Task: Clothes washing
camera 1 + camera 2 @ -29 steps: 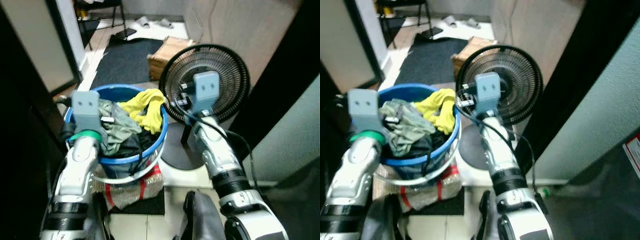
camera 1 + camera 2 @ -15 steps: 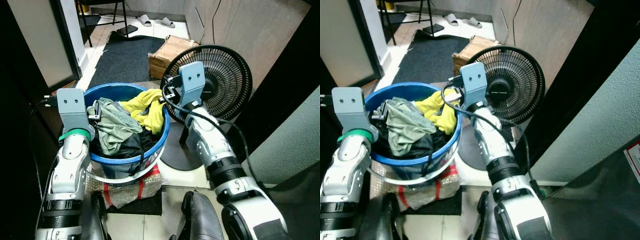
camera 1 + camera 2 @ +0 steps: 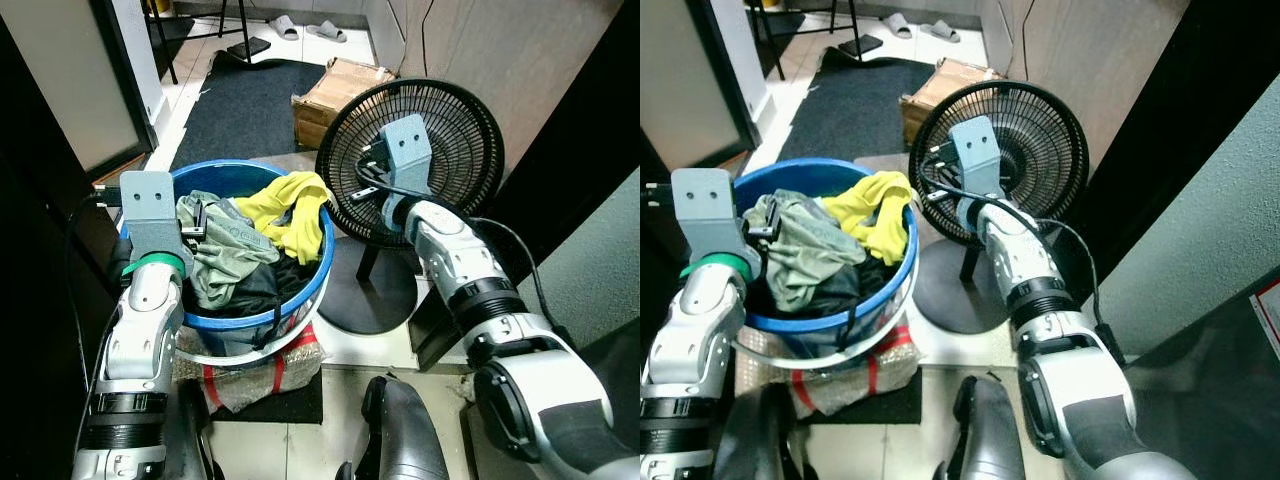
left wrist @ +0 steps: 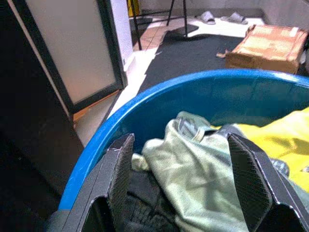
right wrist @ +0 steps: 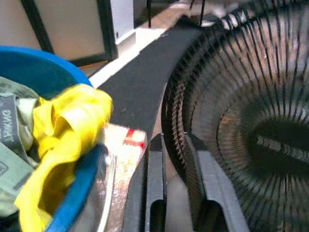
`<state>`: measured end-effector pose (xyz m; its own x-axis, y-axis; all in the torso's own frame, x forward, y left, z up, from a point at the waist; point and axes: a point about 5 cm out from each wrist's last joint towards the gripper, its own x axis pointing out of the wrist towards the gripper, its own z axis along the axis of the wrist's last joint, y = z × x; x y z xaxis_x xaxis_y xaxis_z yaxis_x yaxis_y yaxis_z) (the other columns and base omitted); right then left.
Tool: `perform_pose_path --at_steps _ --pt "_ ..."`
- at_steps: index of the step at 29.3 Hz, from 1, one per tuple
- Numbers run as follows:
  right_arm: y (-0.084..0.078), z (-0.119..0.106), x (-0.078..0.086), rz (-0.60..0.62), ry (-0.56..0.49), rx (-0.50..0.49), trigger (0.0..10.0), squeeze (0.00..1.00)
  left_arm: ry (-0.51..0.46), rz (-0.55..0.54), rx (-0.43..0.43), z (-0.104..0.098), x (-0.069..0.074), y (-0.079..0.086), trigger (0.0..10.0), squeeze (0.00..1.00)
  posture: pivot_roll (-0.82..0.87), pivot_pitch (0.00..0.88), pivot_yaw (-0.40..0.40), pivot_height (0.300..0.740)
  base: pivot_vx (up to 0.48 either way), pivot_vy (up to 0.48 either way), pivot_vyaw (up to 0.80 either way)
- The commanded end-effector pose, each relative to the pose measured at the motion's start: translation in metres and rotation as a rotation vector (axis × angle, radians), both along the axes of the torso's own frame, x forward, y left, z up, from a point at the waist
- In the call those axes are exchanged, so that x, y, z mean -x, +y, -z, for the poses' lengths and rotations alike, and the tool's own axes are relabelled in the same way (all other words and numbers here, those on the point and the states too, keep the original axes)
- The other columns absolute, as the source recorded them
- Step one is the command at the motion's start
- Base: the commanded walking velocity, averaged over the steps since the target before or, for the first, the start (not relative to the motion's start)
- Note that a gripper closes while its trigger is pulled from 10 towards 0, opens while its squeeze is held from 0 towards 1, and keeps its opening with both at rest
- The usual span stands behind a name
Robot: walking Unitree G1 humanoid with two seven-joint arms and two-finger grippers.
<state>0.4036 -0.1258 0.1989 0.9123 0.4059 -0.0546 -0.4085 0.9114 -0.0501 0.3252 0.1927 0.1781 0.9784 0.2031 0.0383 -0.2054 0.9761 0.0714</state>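
Observation:
A blue bucket point(image 3: 312, 275) stands on the floor, heaped with laundry. A yellow garment point(image 3: 290, 208) hangs over its far right rim, and a grey-green garment point(image 3: 225, 252) lies on dark clothes at the left. My left gripper point(image 4: 178, 145) hovers at the bucket's left rim point(image 4: 120, 113), open. Its fingers point(image 4: 118, 164) straddle the grey-green garment point(image 4: 193, 169) without touching it. My right gripper point(image 5: 176, 140) is to the right of the bucket, shut and empty, close against the fan's grille point(image 5: 231, 96), beside the yellow garment point(image 5: 67, 130).
A black floor fan point(image 3: 450, 150) on a round base point(image 3: 365, 290) stands right of the bucket. A plastic-wrapped bundle point(image 3: 260, 375) sits under the bucket. Behind are a cardboard box point(image 3: 335, 85), a dark mat point(image 3: 250, 110) and slippers point(image 3: 325, 28). A dark door frame point(image 3: 40, 250) is close on the left.
My right gripper has shifted a little to the right and down and sits in front of the fan. The left arm has hardly moved. The camera has shifted slightly.

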Motion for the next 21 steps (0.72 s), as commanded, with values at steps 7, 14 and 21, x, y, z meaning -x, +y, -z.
perform_pose_path --at_steps 7,14,21 --pt "0.031 0.009 0.009 -0.251 0.137 -0.253 10.0 1.00 0.017 0.029 -0.004 -0.003 -0.002 -0.005 10.0 0.00 0.06 0.106 -0.035 0.445 0.000 0.000 0.00" --pt "0.069 0.012 0.010 -0.310 0.203 -0.309 10.0 0.11 0.001 0.043 -0.008 -0.012 -0.006 -0.007 10.0 0.00 0.08 0.095 -0.032 0.445 0.000 0.000 0.00" --pt "0.081 -0.002 0.005 -0.272 0.157 -0.242 10.0 0.00 -0.002 0.044 -0.008 -0.013 -0.006 -0.008 10.0 0.00 0.09 0.089 -0.042 0.445 0.000 0.000 0.00"
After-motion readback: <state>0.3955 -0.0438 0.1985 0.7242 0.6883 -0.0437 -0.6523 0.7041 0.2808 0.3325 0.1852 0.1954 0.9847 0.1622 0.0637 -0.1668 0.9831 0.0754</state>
